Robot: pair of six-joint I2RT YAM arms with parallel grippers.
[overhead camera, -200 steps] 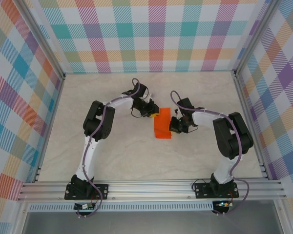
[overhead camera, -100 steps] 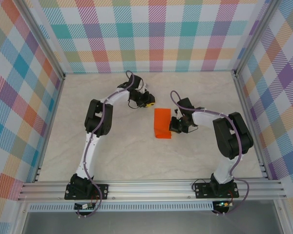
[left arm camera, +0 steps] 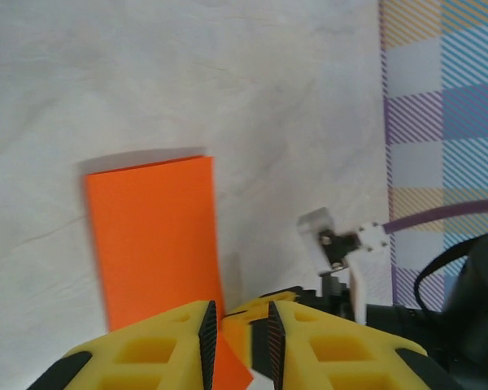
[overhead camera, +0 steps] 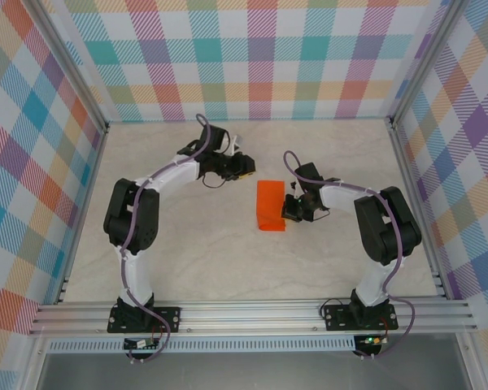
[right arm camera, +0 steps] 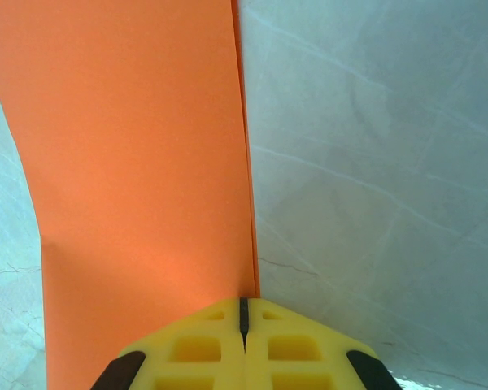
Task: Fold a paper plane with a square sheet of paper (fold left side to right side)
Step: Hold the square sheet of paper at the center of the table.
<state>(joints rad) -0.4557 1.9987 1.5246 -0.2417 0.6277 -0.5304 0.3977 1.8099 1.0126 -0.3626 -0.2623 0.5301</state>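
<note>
Two layers of the square sheet of paper (overhead camera: 270,205) lie folded mid-tabletop (overhead camera: 203,252), with the right gripper (overhead camera: 289,210) shut at their right edge. We judge the unpressed crease could spring open and the layers slip. A second ago the left gripper (overhead camera: 245,168) was at the far corner; now it hovers apart, slightly parted, empty.

No text, label, brand, number or sign can be read on any surface. The square sheet of paper (overhead camera: 270,205) shows a plain orange face without print.
</note>
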